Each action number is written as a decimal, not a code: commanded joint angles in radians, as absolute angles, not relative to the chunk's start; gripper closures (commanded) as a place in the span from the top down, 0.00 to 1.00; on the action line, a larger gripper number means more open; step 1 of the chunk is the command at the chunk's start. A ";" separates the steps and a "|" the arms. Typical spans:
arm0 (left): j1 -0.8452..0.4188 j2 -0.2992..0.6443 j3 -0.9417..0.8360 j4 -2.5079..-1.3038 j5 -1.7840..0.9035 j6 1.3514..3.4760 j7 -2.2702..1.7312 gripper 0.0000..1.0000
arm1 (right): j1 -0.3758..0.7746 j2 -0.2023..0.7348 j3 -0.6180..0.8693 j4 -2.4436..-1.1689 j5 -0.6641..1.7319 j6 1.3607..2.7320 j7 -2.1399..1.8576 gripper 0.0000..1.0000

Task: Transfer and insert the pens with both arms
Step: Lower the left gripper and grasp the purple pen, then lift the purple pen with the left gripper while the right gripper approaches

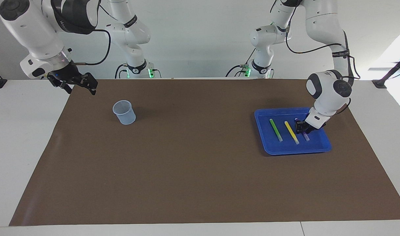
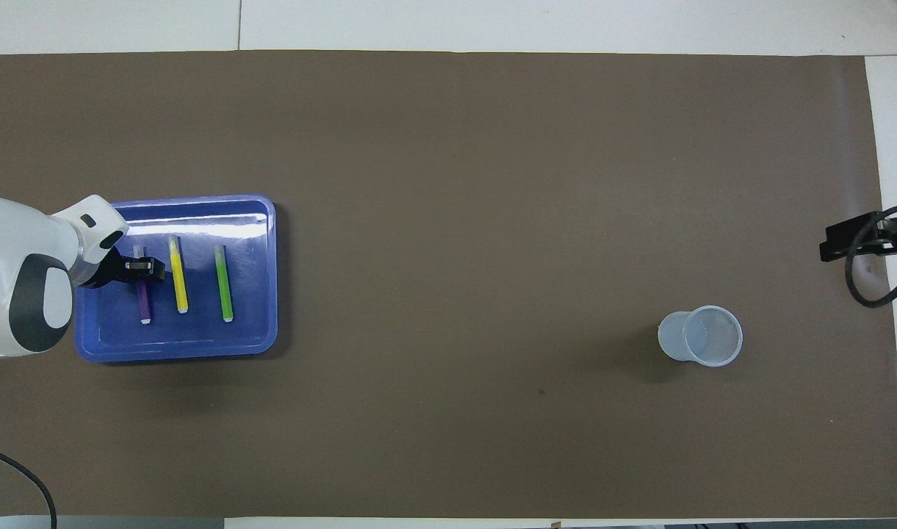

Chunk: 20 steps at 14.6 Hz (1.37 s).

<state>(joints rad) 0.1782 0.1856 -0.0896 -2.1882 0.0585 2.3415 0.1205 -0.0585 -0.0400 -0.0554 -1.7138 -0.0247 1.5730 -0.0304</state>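
Purple pen (image 1: 306,135) lies between left gripper's (image 1: 300,127) jaws.

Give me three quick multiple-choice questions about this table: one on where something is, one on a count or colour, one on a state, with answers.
1. Where do the pens lie?
A in the cup
B in the blue tray
C on the bare mat

2. How many pens are there?
A two
B three
C five

3. What is the left gripper doing?
A down at the purple pen
B over the cup
C raised off the mat

Answers:
1 B, all lie inside the tray.
2 B, green pen, yellow pen and purple.
3 A, its fingers straddle that pen.
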 commanded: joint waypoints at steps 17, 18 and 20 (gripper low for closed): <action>0.169 0.199 -0.087 -2.039 0.077 2.166 0.098 0.00 | -0.067 -0.055 -0.048 -1.730 -0.009 1.577 -0.020 1.00; 0.166 0.199 -0.089 -1.999 0.075 2.108 0.075 0.00 | -0.067 -0.057 -0.048 -1.730 -0.009 1.577 -0.020 1.00; 0.138 0.195 -0.092 -1.922 0.075 1.998 0.013 0.00 | -0.067 -0.057 -0.048 -1.729 -0.009 1.578 -0.020 1.00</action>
<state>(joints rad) 0.1706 0.1868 -0.0931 -2.0141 0.0587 2.1113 0.0825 -0.0585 -0.0400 -0.0554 -1.7138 -0.0247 1.5730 -0.0304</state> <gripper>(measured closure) 0.828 0.000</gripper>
